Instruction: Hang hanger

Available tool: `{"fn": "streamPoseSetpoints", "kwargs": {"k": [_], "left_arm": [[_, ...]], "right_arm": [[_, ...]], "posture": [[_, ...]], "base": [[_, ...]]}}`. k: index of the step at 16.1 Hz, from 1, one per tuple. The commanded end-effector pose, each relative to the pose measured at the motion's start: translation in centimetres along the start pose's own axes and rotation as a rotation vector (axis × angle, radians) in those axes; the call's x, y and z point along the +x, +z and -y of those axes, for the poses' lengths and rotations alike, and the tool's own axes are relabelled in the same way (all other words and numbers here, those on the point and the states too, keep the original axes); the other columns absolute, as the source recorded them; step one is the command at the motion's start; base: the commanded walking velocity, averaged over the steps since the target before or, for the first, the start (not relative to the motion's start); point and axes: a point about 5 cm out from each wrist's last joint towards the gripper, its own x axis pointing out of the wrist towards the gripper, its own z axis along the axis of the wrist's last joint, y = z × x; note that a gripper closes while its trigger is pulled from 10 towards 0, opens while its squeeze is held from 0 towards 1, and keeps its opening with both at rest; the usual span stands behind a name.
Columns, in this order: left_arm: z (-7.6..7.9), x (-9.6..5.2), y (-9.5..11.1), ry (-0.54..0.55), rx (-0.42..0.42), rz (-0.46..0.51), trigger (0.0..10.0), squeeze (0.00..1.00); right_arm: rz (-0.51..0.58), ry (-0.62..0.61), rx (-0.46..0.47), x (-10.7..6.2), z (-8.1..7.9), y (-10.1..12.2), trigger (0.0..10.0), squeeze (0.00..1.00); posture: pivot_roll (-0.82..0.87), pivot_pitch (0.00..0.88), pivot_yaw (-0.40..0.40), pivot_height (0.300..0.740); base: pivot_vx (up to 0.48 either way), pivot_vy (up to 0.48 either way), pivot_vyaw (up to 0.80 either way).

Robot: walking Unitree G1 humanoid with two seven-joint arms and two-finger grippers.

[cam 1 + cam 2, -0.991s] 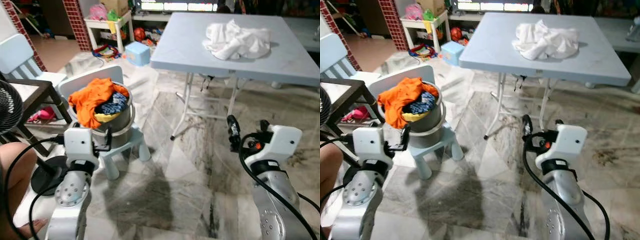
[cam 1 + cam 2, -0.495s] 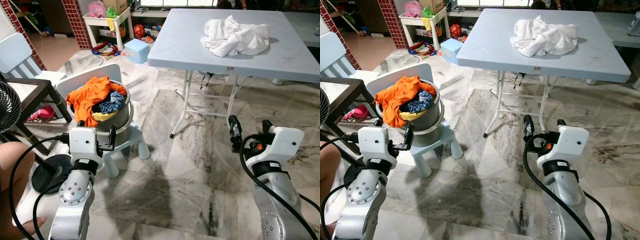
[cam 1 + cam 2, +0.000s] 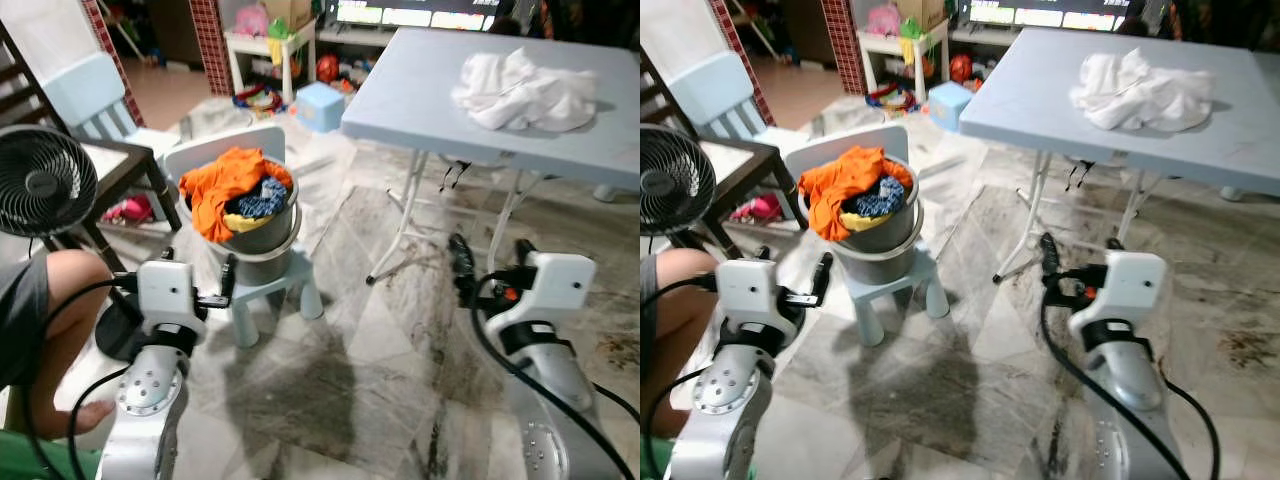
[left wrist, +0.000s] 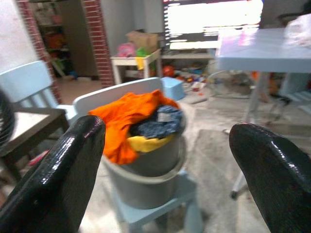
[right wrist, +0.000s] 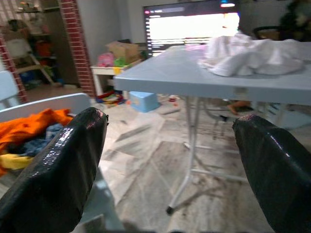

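The robot is at the searching step: no hanger can be made out, so where it lies cannot be told. The left gripper (image 3: pixel 197 290), fingers spread and empty, hovers well short of the grey laundry bucket (image 3: pixel 262 232) on its small blue stool (image 3: pixel 275 285); the right gripper (image 3: pixel 487 268), likewise apart and empty, hangs well clear of the bucket, near the folding table (image 3: pixel 450 110). Next, I judge, the robot must find the hanger before any grasp.

Count: 1 desk (image 3: pixel 420 95), 1 white cloth heap (image 3: pixel 525 90), 1 grey bucket (image 3: pixel 262 232) of clothes, 1 small stool (image 3: pixel 272 290), 1 fan (image 3: pixel 42 180), 2 chairs: pale blue (image 3: pixel 88 95), dark wood (image 3: pixel 118 172).
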Motion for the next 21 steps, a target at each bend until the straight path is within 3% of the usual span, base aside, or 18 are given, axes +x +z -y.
{"fn": "streamPoseSetpoints", "kwargs": {"k": [1, 5, 11, 18, 21], "left_arm": [[-0.06, 0.03, 0.16, -0.007, 0.0, 0.01, 10.0, 0.0], [0.01, -0.02, 0.23, -0.015, -0.009, 0.011, 10.0, 0.0], [-0.02, -0.01, 0.16, -0.021, -0.013, 0.004, 10.0, 0.0], [0.82, -0.01, 0.35, -0.058, -0.042, 0.011, 10.0, 0.0], [0.83, -0.04, 0.37, -0.057, -0.047, 0.01, 10.0, 0.0]], "right_arm": [[0.005, 0.004, -0.003, 0.02, 0.0, 0.05, 10.0, 0.0], [0.011, 0.026, -0.013, -0.04, -0.42, 0.1, 10.0, 0.0], [0.006, 0.022, -0.009, -0.09, -0.31, -0.12, 10.0, 0.0], [0.004, 0.028, -0.02, 0.04, -0.19, -0.2, 10.0, 0.0], [0.009, 0.036, -0.021, 0.17, -0.33, -0.08, 10.0, 0.0]], "posture": [[0.0, 0.067, 0.007, 0.74], [0.0, 0.074, 0.006, 0.74], [0.0, 0.077, 0.01, 0.74], [0.01, 0.078, 0.0, 0.74], [0.01, 0.078, -0.006, 0.74]], "base": [[0.266, 0.0, 0.0], [0.301, 0.0, 0.1], [0.313, 0.0, 0.66], [0.355, 0.0, 0.0], [0.374, 0.0, 0.52]]}}
